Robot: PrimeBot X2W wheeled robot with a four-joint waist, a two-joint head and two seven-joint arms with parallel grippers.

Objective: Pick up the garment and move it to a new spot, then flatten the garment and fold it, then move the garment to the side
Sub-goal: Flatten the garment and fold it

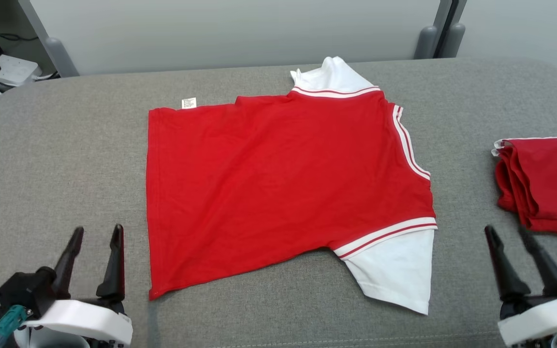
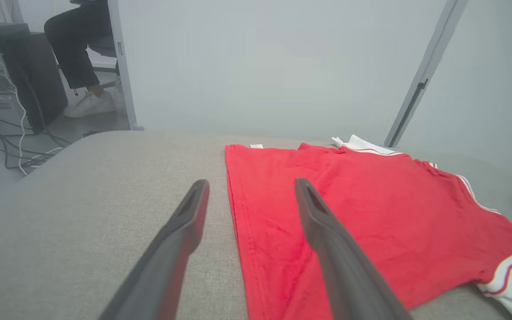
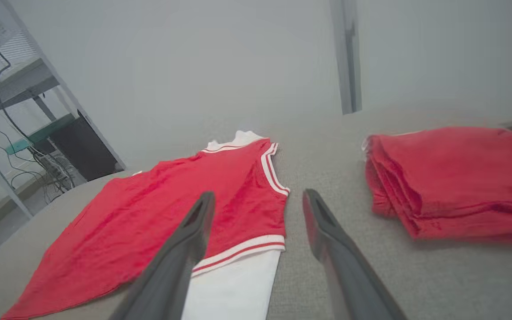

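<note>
Left gripper [image 1: 98,228] fingers spread wide, empty, over near left corner of tabletop [image 1: 65,145], near shirt [image 1: 278,179] hem. Right gripper [image 1: 505,229] fingers wide apart too, empty, near right corner. Shirt flat mid-tabletop, red body, white sleeves. Folded red pile [image 1: 544,183] at right edge, apart from shirt

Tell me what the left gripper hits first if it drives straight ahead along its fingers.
Likely the pale partition behind the table, beyond the hem of the red-and-white shirt. In the wrist view the open jaws of the left gripper straddle that hem. Depth is unclear.
</note>
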